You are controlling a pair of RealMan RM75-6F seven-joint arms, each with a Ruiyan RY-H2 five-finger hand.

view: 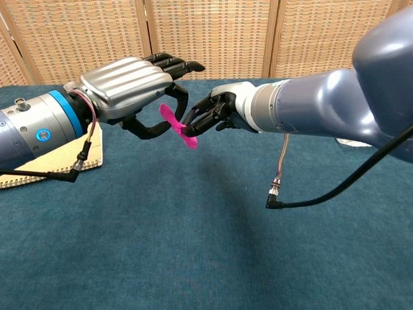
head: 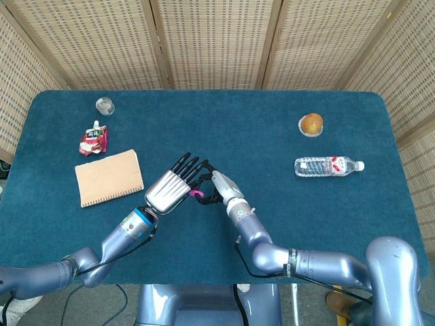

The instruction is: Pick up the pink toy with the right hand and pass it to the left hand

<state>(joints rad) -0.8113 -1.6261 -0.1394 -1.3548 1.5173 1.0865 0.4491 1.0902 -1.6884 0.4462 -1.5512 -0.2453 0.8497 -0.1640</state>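
Woven cane screens back our blue felt bench (head: 285, 217), whose wide bare nap lies in front of our fingers. Our right hand (view: 216, 115) pinches the pink toy (view: 175, 126), a flat glossy strip, raised off the felt. Our left hand (view: 132, 87) reaches over it, fingers spread and curled, thumb and index finger gripping its other end. Only the chest view shows that gap underneath.
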